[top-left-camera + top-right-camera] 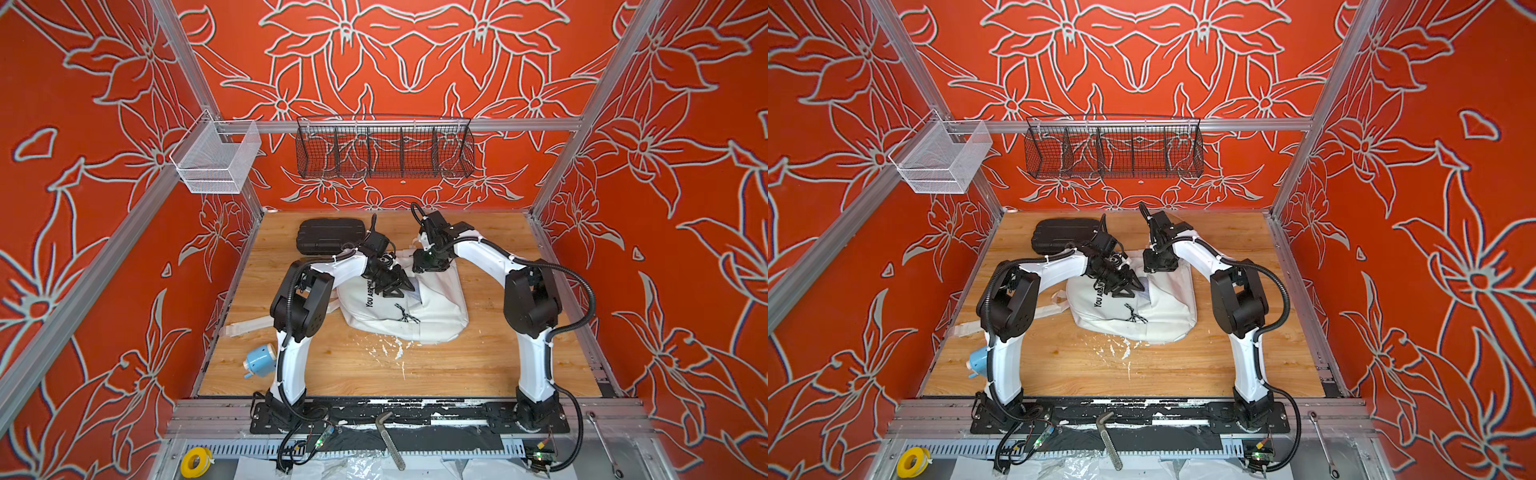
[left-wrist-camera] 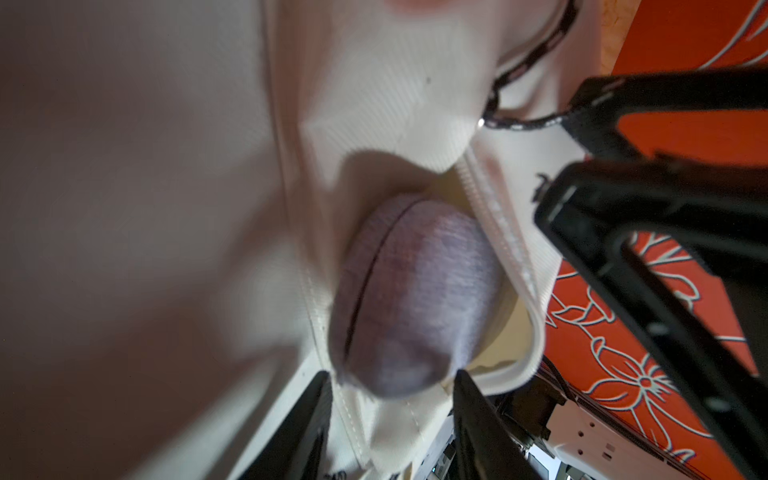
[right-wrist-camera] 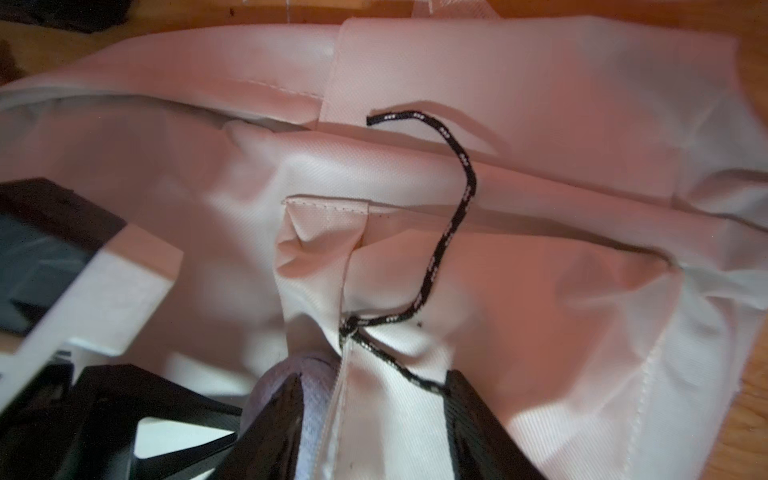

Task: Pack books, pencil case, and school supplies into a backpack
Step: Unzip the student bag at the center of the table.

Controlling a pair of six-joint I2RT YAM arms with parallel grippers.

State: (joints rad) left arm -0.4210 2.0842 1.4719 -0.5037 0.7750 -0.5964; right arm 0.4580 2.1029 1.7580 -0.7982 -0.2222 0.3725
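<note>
The white backpack (image 1: 415, 318) (image 1: 1158, 313) lies mid-table, print up, its zip opening gaping. The lilac-grey pencil case (image 2: 415, 291) sits most of the way inside that opening, with its rounded end sticking out. My left gripper (image 2: 392, 380) (image 1: 399, 286) is open, its tips on either side of that end. My right gripper (image 3: 374, 376) (image 1: 419, 266) is open too and straddles the opening's zip edge, one finger by the pencil case (image 3: 313, 390), the other on the outer fabric. The light-blue sharpener (image 1: 259, 359) (image 1: 978, 361) lies at the front left. The books are out of view.
A black ribbed hard case (image 1: 330, 236) lies at the back left, behind the left arm. A black zip cord (image 3: 457, 199) trails over the fabric. A white strap (image 1: 249, 328) runs left from the backpack. A black wire basket (image 1: 384, 149) and a white one (image 1: 216, 160) hang on the frame.
</note>
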